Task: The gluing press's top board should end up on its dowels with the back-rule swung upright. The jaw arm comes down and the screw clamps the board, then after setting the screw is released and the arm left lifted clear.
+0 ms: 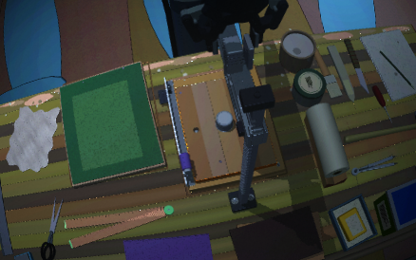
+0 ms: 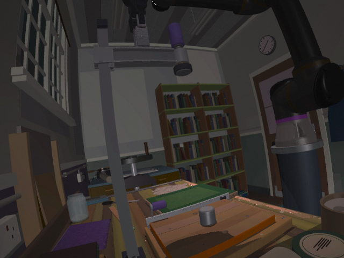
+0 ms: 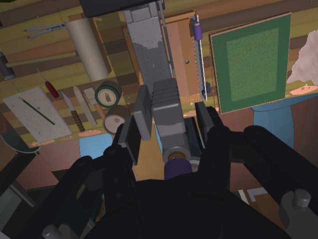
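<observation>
My gripper (image 3: 169, 115) is open and empty, high above the press, straddling the ribbed grey grip block (image 2: 141, 36) (image 3: 167, 102) on top of the jaw arm (image 2: 139, 55). The arm is raised high on its post (image 2: 114, 155), with the purple-handled screw (image 2: 176, 34) and its pad at the outer end. Below, the wooden top board (image 1: 223, 128) (image 2: 214, 227) lies on the press base with a grey knob (image 1: 224, 120) (image 2: 207, 216) on it. The back-rule (image 1: 176, 133) (image 2: 189, 208) lies flat along the board's left edge, its purple handle (image 1: 185, 162) at the near end.
A green-lidded tin (image 1: 309, 86) and a brown pot (image 1: 297, 50) stand right of the press, beside a paper roll (image 1: 326, 141). A green cutting mat (image 1: 110, 123) lies left. Knives, an awl and a ruler sheet sit far right; scissors (image 1: 51, 232) and wooden strips lie at the front left.
</observation>
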Robot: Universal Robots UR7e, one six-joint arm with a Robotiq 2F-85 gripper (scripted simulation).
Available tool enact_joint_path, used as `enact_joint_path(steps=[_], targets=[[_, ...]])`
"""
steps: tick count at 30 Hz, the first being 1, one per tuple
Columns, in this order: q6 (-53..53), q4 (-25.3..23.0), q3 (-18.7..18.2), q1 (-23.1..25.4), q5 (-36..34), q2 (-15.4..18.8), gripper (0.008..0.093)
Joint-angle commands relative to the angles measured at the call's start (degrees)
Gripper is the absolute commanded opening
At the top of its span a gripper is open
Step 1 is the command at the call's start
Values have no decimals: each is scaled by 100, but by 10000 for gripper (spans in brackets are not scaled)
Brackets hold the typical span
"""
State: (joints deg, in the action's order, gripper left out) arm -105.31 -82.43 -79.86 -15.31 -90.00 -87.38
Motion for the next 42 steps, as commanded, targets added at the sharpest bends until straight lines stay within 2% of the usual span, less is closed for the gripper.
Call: enact_joint_path(steps=[1,15,42], targets=[[0,-12,-1,0,0,-5,580],[0,-73,-71,0,-1,-12,580],[0,-467,-496,0,0,-44,580]])
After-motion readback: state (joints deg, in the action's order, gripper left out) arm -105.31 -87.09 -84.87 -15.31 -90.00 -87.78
